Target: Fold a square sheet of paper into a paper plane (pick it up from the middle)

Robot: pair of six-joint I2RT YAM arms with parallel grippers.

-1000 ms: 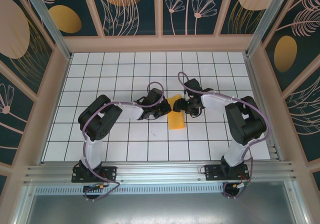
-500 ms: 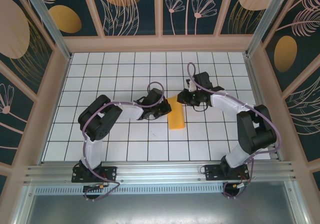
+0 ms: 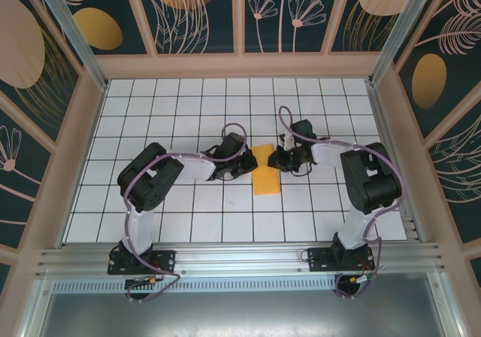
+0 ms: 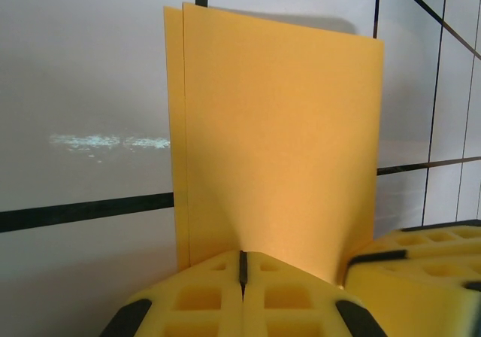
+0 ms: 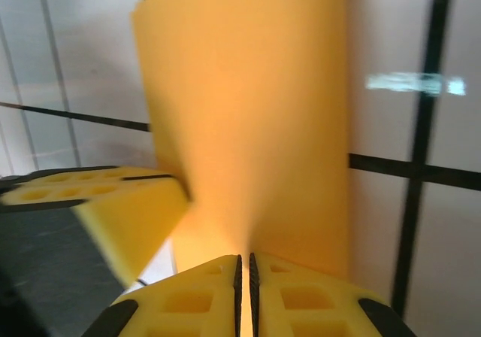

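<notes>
Bright, glare on tiles, right wrist blurred

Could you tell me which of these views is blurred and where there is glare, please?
Left wrist: the paper is sharp, with a glare streak on the table. Right wrist: paper soft and blurred, glare streak upper right. Top external: evenly lit, sharp.

The left arm bends at its elbow and reaches inward, wrist held low. The right arm mirrors it from the other side, so the two sets of jaws face each other, close together. The left jaws are pressed tight, their yellow pads meeting on the bottom edge of the folded paper. The right jaws are closed too, their pads a hairline apart and just above the same paper. One pad of each arm sits just beside the other arm's jaws.
</notes>
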